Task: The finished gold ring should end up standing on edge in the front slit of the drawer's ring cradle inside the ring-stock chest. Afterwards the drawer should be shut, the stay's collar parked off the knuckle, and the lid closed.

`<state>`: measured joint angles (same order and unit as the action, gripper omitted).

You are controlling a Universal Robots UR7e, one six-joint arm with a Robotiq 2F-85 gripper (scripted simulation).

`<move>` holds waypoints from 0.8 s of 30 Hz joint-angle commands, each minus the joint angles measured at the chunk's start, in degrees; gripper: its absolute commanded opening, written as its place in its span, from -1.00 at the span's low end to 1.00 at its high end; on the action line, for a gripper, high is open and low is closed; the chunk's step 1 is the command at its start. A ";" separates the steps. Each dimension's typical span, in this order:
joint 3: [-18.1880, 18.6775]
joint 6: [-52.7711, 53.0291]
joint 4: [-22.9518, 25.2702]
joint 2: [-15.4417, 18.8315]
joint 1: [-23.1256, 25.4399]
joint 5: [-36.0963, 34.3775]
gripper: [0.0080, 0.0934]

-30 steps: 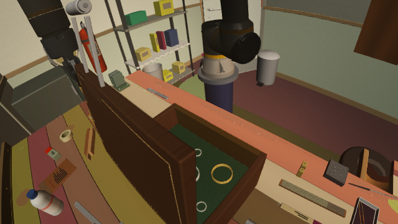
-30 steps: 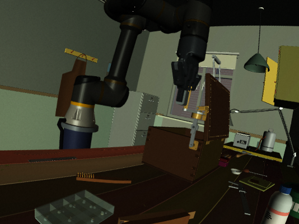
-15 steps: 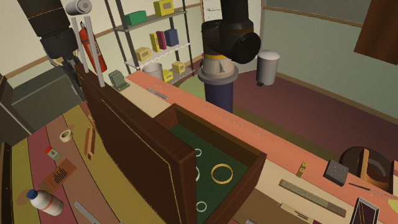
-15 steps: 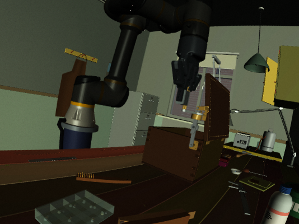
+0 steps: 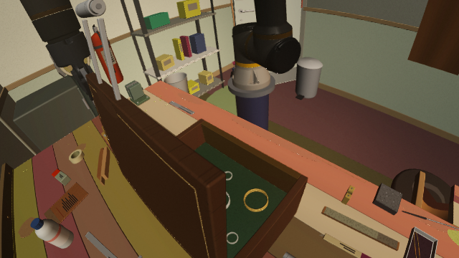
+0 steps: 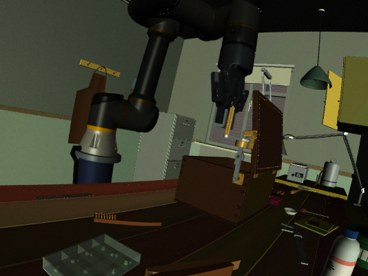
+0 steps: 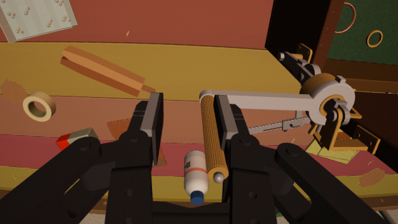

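Note:
The stay's knurled brass handle (image 7: pixel 213 137) (image 6: pixel 228 121) stands between my fingers, close against the right one. My gripper (image 7: pixel 187 120) (image 6: pixel 224 119) is open and holds nothing, beside the raised lid (image 5: pixel 157 168) (image 6: pixel 268 134) of the ring-stock chest (image 6: pixel 220 186). The grey stay arm (image 7: pixel 266 100) runs from the handle to the brass collar and knuckle (image 7: pixel 328 100) (image 6: pixel 244 143) at the chest's side. Inside the chest the gold ring (image 5: pixel 255 200) (image 7: pixel 374 38) lies flat on the green lining among white rings (image 5: pixel 232 237). The drawer and its cradle are hidden.
The upright lid stands right next to my wrist. On the striped bench lie a white bottle (image 5: pixel 52 232) (image 7: pixel 195 175), a tape roll (image 5: pixel 76 156) (image 7: pixel 39 106), a wooden block (image 7: pixel 103 75) and a compartment tray (image 6: pixel 91 257). The robot base (image 5: pixel 252 100) stands behind the chest.

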<state>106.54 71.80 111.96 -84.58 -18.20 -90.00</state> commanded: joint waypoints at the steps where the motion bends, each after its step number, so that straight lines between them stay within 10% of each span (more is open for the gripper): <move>1: -0.03 0.00 0.03 -0.03 0.00 0.00 -0.30; 24: -4.22 0.00 -5.91 -1.86 0.00 0.00 -0.30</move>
<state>102.29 71.80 105.93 -86.42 -18.20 -90.00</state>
